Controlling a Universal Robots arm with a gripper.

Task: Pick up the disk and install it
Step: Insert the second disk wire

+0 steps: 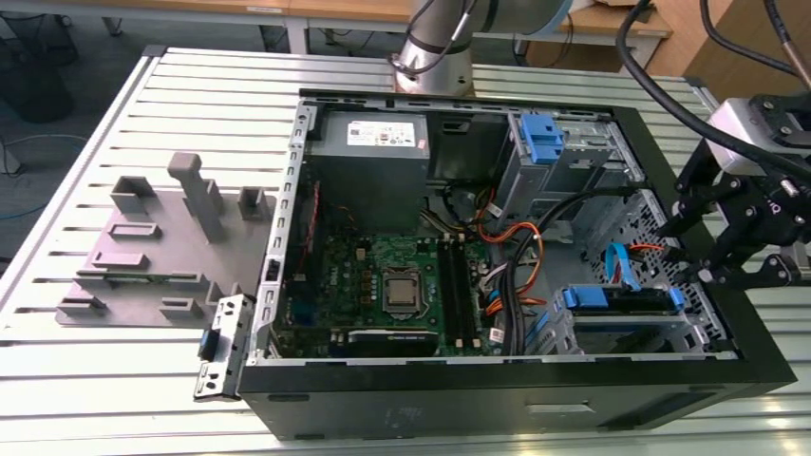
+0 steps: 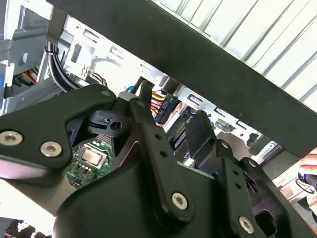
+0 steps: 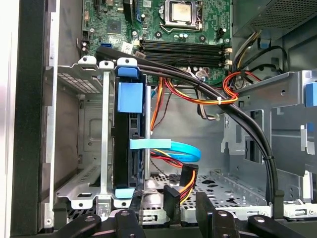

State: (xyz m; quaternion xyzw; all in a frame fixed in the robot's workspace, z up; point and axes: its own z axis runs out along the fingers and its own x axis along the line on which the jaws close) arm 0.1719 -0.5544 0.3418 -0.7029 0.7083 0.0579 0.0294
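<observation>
While the gripper (image 1: 742, 261) hangs outside the case (image 1: 507, 399) at three o'clock, apparently empty-fingered, the disk (image 3: 130, 144) seemingly sits in its bay. The fingers stand about half open.

**Camera arrangement: one exterior view and two wrist views around an open computer case.**

The exterior view looks down obliquely from above and some way off, taking in the whole computer case (image 1: 507, 285), the slatted table (image 1: 102, 380) and the gripper (image 1: 747, 237) at the exterior view's right. The first wrist view faces straight into the case at close range, over the drive cage (image 3: 99, 148), the cables (image 3: 208, 94) and the motherboard (image 3: 178, 29). The second wrist view sits closer still, looking past the gripper linkage (image 2: 148, 163) toward the case wall (image 2: 198, 64). All three views share the drive-bay end of the case interior.
</observation>
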